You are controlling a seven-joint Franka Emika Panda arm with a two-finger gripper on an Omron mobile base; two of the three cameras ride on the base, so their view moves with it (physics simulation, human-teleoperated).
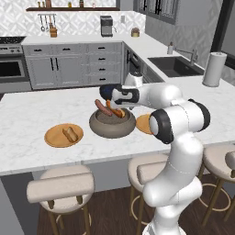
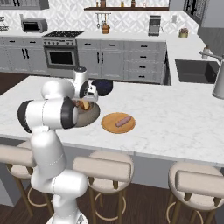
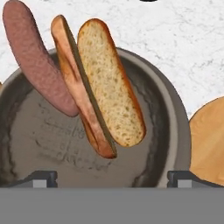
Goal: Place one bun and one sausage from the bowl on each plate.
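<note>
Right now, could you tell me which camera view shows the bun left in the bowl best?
The hand view: the bun lies split open, leaning on the bowl rim beside a sausage, close and unobstructed. The left base view shows it small among the bowl's contents. In the right base view the arm hides most of it.

No legible text, label, brand, no. or sign is seen in any view. Faint line-like marks are seen on the inside floor of the bowl (image 3: 57, 140) in the hand view, but they're too blurred to be read as letters or nos.
</note>
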